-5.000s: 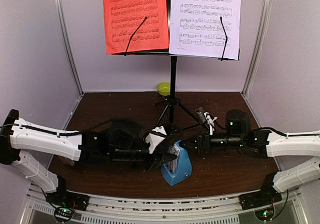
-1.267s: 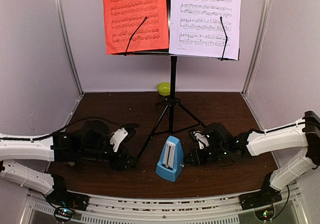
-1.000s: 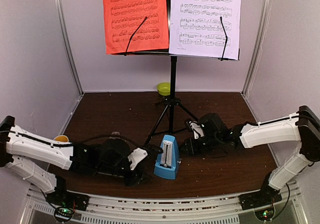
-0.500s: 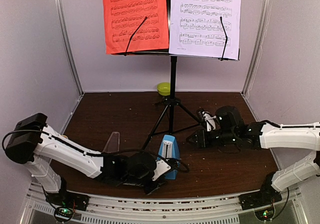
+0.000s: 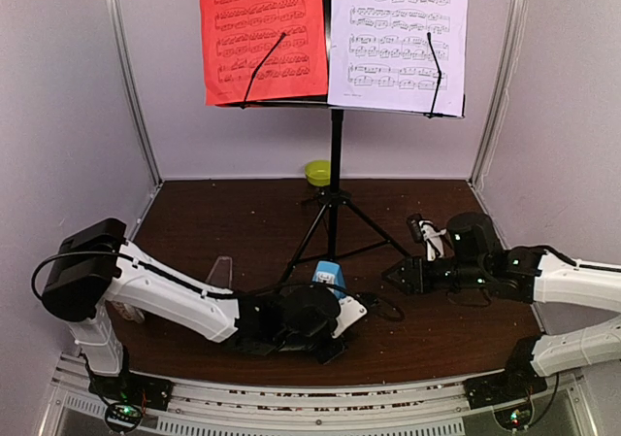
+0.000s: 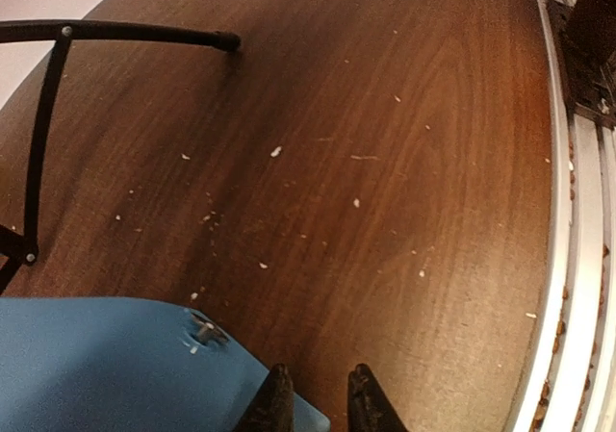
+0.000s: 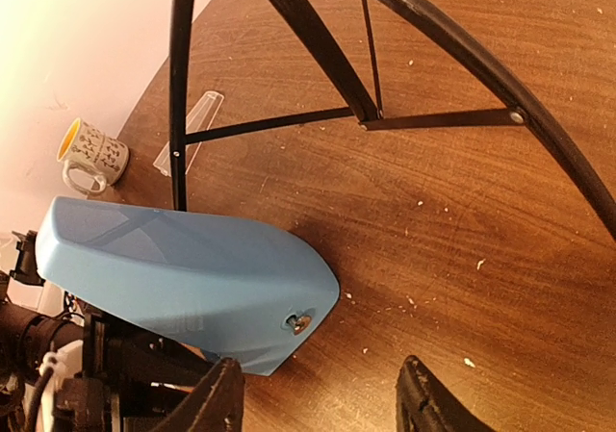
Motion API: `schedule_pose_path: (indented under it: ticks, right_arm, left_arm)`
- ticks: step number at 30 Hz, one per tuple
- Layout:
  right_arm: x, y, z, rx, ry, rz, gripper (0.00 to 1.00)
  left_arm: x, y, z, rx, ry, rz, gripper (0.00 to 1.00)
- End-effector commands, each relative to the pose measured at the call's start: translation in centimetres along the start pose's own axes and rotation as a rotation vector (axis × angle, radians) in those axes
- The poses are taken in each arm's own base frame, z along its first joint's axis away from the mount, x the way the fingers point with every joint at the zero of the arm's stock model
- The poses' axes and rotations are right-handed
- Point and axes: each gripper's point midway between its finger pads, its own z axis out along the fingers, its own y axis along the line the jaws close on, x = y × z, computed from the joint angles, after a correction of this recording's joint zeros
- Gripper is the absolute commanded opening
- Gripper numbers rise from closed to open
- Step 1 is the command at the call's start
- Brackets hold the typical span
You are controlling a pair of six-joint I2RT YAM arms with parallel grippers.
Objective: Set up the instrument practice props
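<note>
The black music stand (image 5: 336,145) stands mid-table with the red sheet (image 5: 262,33) and the white sheet (image 5: 398,38) on its desk. The blue metronome (image 5: 328,273) stands by the stand's front legs, without its cover and half hidden behind my left wrist. It also shows in the right wrist view (image 7: 183,278) and the left wrist view (image 6: 106,365). The clear cover (image 5: 219,273) lies apart to the left. My left gripper (image 5: 342,327) is at the metronome's near right corner, its jaws a narrow gap apart and empty (image 6: 316,408). My right gripper (image 5: 400,279) is half open and empty, right of the metronome (image 7: 322,398).
A lime-green bowl (image 5: 317,172) sits at the back behind the stand. A white mug (image 7: 89,153) stands at the far left beyond the clear cover (image 7: 192,129). Tripod legs (image 7: 318,57) spread low over the table between the arms. The near rail (image 6: 577,259) runs close by my left gripper.
My left arm has swept right along the front to the metronome's near side. My right gripper has drawn back to the right. The metronome now stands uncovered and a little farther back.
</note>
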Motion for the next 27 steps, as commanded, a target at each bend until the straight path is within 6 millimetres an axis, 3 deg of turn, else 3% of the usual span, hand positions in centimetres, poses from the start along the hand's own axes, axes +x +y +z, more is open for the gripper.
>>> schedule_pose_path:
  ticks: [1, 7, 12, 18, 23, 27]
  right_arm:
    - [0.2, -0.7, -0.1, 0.021, -0.004, 0.0, 0.57]
    - [0.1, -0.1, 0.2, -0.007, -0.003, 0.003, 0.61]
    - [0.3, -0.2, 0.2, -0.014, -0.002, 0.005, 0.63]
    - [0.6, -0.3, 0.1, -0.014, -0.001, 0.001, 0.64]
    - [0.8, -0.4, 0.1, -0.014, 0.0, 0.006, 0.64]
    - [0.9, -0.4, 0.2, -0.014, 0.003, 0.006, 0.64]
  left_arm:
    - [-2.6, 2.9, 0.4, -0.079, -0.069, -0.012, 0.22]
    - [-3.6, 2.3, 0.2, -0.048, -0.068, 0.046, 0.25]
    - [-3.8, 0.2, -2.0, 0.045, -0.091, 0.11, 0.3]
    - [0.7, -2.3, -3.5, 0.132, 0.045, 0.193, 0.26]
    - [4.1, -2.4, -3.6, 0.147, 0.144, 0.183, 0.22]
    - [4.9, -1.2, -2.8, 0.075, 0.189, 0.193, 0.2]
